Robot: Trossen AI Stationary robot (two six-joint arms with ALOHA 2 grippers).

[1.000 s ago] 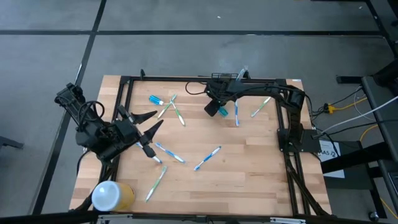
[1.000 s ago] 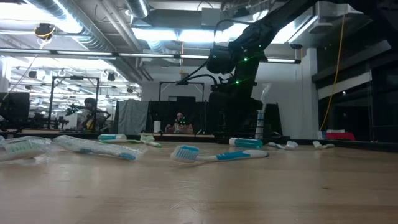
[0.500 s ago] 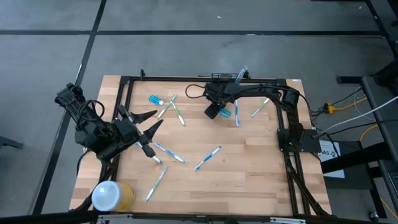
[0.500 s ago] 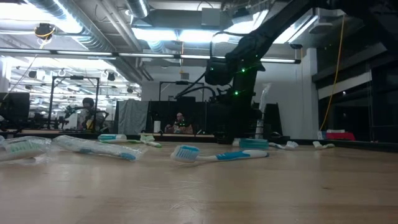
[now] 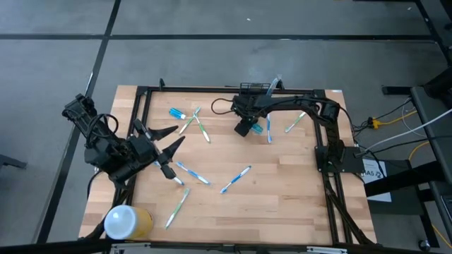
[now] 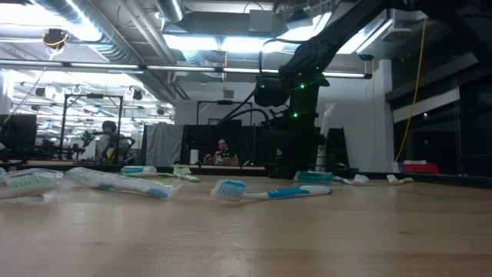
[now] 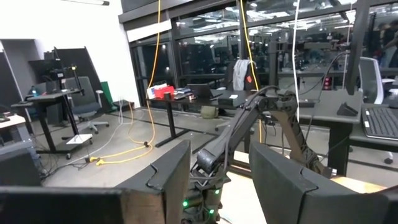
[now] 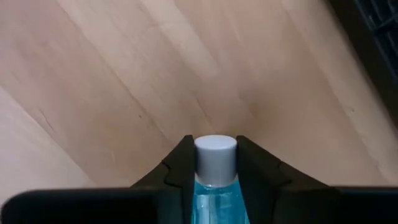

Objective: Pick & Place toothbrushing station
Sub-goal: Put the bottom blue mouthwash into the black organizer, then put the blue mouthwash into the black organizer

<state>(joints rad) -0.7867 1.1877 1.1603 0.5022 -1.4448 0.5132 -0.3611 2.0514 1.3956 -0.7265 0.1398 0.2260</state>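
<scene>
- At the desk's far edge: toothbrushing station [image 5: 254,88], contents hard to tell.
- Just in front: right end effector [image 5: 244,127] pinching white-capped blue tube [image 8: 216,186].
- Left end effector [image 5: 164,144] spread, idle at left.
- Toothbrushes [image 5: 235,179] loose on the desk; most placing judged outstanding.

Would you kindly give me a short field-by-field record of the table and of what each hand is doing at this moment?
Right hand: low at the far middle of the table, closed on a blue tube with a white cap
Left hand: open, holding nothing, over the table's left part
Rack: dark, at the far edge, untouched
Toothbrushes: several, scattered loose on the wood
Yellow cylinder: white-topped, at the near left corner
</scene>
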